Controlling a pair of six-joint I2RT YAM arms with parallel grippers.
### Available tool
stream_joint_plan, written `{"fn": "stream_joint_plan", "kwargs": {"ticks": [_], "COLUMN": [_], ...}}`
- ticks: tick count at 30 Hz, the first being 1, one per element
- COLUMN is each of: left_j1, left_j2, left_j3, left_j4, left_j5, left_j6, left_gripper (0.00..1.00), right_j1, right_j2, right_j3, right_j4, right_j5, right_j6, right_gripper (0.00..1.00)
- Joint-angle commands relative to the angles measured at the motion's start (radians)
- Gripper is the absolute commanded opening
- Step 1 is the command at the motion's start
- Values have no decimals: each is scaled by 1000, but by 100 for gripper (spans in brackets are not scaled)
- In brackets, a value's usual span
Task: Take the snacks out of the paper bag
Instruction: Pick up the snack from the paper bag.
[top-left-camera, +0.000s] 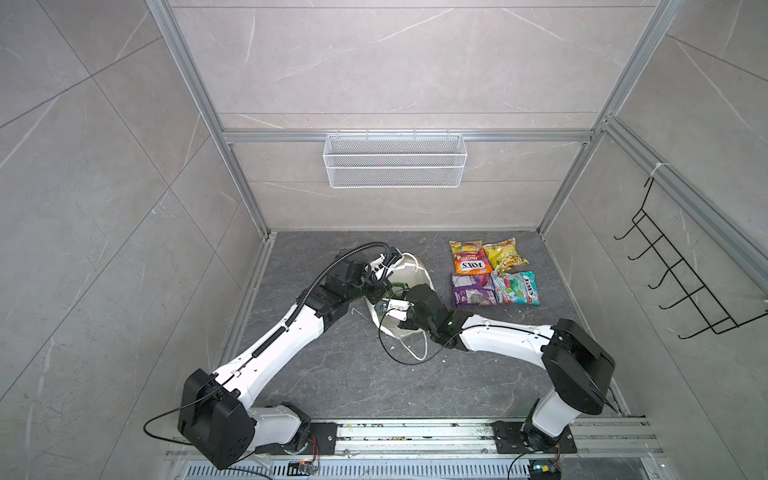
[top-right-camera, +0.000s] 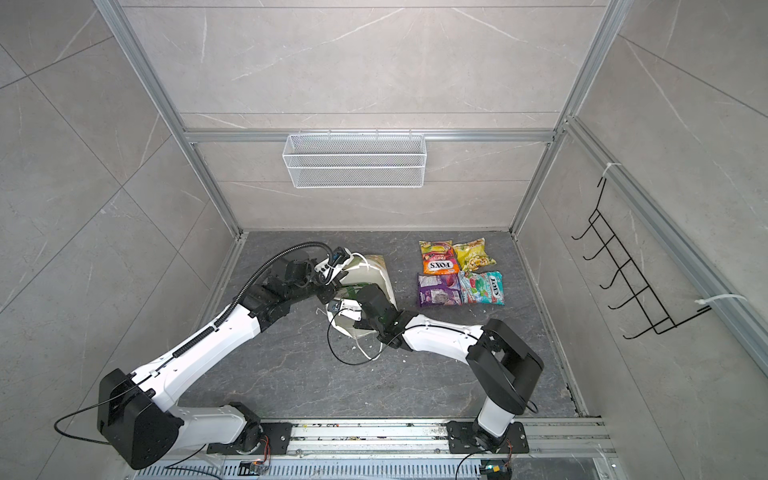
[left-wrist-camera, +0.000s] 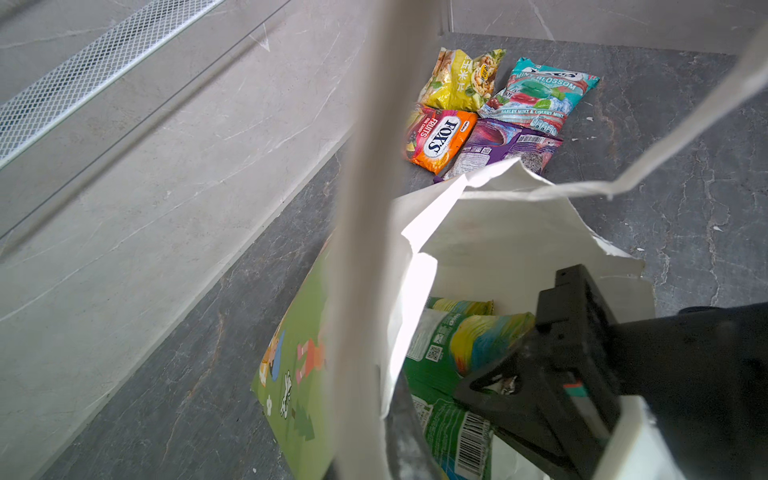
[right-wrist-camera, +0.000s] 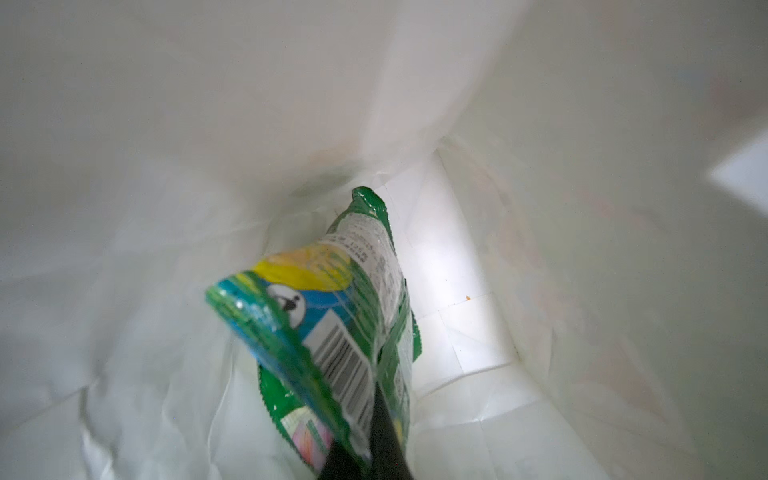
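Note:
The paper bag (top-left-camera: 417, 271) (top-right-camera: 377, 270) stands upright mid-floor, its mouth open upward and its pale green printed front (left-wrist-camera: 299, 374) outward. My left gripper (top-left-camera: 388, 268) (left-wrist-camera: 386, 453) is shut on a white strip of the bag at its mouth; handle or rim, I cannot tell. My right gripper (left-wrist-camera: 490, 382) (right-wrist-camera: 365, 453) reaches inside the bag and is shut on a green snack packet (right-wrist-camera: 332, 311) (left-wrist-camera: 453, 428) with a barcode. Outside, to the right, lie an orange FOX'S packet (top-left-camera: 469, 264), a yellow one (top-left-camera: 505, 254), a purple one (top-left-camera: 473, 291) and a teal one (top-left-camera: 517, 287).
A white wire-mesh basket (top-left-camera: 395, 160) hangs on the back wall. A black hook rack (top-left-camera: 685, 282) is fixed to the right wall. A black cable (top-left-camera: 395, 353) loops over the floor below the bag. Aluminium rails (top-left-camera: 415, 432) run along the front edge.

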Motion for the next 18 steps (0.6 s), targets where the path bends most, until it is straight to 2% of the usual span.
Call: {"fn": "stream_joint_plan", "kwargs": {"ticks": [1,9,18], "left_j1": [-2,-3,-3], "left_j2": [-6,7,21], "left_j3": [-2,7,24], "left_j4": [47,47,47], "left_j5": [-10,-14,-32], "left_j6": [13,17,7], "left_gripper": [0,0,0], "right_j1": [10,18,20], "right_j2": [-68,-186,-281], "right_j3": [-33,-64,5], "right_j4": [-24,-102,-253], "right_j5": [-36,-59,-100], "right_j6": [47,87,145], "right_gripper": [0,0,0]}}
